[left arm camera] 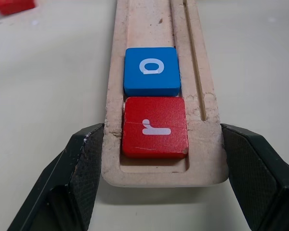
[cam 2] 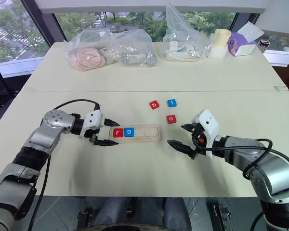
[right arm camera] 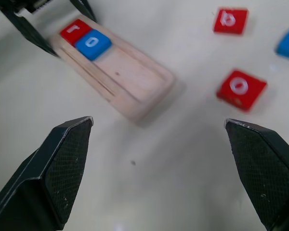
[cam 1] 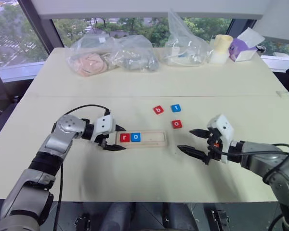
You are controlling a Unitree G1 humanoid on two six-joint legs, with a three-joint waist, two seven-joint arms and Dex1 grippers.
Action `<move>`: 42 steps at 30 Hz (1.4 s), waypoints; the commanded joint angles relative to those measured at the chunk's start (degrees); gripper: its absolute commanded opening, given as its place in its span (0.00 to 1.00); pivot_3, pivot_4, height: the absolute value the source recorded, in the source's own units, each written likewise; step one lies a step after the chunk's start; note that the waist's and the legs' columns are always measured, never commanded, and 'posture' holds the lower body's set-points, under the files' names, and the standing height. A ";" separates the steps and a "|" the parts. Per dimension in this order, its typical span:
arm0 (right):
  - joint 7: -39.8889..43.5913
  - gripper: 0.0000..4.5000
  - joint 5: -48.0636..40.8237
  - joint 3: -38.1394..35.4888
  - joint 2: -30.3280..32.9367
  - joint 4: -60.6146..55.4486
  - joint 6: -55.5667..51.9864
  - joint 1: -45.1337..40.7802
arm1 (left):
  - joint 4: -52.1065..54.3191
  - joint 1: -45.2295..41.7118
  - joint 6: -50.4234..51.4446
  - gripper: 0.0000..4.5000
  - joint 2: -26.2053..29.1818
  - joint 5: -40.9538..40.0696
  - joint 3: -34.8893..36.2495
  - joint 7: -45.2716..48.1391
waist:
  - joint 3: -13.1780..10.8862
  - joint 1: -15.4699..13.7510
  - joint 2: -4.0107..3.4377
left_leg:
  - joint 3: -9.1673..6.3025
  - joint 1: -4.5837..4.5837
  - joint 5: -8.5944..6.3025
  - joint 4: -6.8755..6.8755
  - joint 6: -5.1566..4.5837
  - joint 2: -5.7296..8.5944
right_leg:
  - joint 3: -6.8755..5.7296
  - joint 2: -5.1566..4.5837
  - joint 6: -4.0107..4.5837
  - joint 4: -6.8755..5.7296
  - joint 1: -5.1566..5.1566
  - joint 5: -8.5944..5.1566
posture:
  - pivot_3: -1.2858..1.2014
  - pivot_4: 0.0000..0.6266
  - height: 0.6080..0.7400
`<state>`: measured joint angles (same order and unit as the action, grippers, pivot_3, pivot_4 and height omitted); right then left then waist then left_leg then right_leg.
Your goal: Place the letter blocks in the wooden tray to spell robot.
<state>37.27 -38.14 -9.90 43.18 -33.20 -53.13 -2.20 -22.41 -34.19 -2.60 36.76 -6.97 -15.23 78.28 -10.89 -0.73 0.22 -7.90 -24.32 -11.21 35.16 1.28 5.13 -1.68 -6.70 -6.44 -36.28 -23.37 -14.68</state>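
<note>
The left tool [cam 1: 113, 138] is clamped on the near end of the wooden tray [cam 1: 151, 138], one finger [left arm camera: 79, 166] pressed against each long side, steadying it on the worktop [cam 1: 135, 173]. Directly ahead of its fingertips, inside the recess, sits the red r block [left arm camera: 155, 127], and touching it just beyond, the blue o block [left arm camera: 151, 71]. The rest of the recess past them lies bare.

The right tool [cam 1: 195, 140] hangs spread wide and holding nothing, off the far end of the tray. Ahead of it and closest lies the red o block [cam 1: 177, 124]; farther out, side by side, are the red b block [cam 1: 158, 109] and the blue t block [cam 1: 176, 108], all loose on the worktop and apart from one another.

Two of five letters are seated, so the third slot is the step in hand. It wants the b, which means the right tool must reach past the nearer o, come down over the b and pinch it cleanly by its edges without nudging the t beside it.
</note>
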 commanded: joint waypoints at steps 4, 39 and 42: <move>-2.96 1.00 -2.07 -2.28 -1.73 -4.84 -0.14 2.36 | -4.16 -1.49 -4.08 0.70 -0.97 1.32 0.04 1.24 | 0.00 0.04 0.00 | 0.01 0.01 0.00 0.02 -0.01 0.00 | 0.00 0.01 -0.02 -0.01 0.01 0.01 | 0.52 0.24 1.00; -12.39 1.00 23.74 22.57 -25.56 42.78 12.12 -40.79 | 39.44 20.25 41.80 0.99 6.83 -25.70 30.28 -21.15 | -0.06 2.60 0.02 | -0.07 0.06 0.08 -0.07 0.13 -0.04 | 0.13 0.18 -0.07 -0.34 -0.16 0.12 | 0.52 0.24 1.00; -13.17 1.00 26.21 23.69 -28.45 47.83 13.63 -42.26 | 42.89 23.04 42.50 0.99 5.78 -26.80 31.75 -24.74 | -0.06 2.83 0.02 | -0.05 0.15 0.13 -0.05 0.21 -0.03 | 0.22 0.19 -0.05 -0.56 -0.20 0.11 | 0.52 0.24 1.00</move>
<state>24.39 -13.11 13.61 15.73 13.84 -41.13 -42.62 17.78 -11.33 39.69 42.63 -32.40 14.05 55.41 -10.94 2.10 0.23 -7.91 -24.08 -11.07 35.10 1.51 5.10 -1.38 -6.52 -6.49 -36.95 -23.58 -14.57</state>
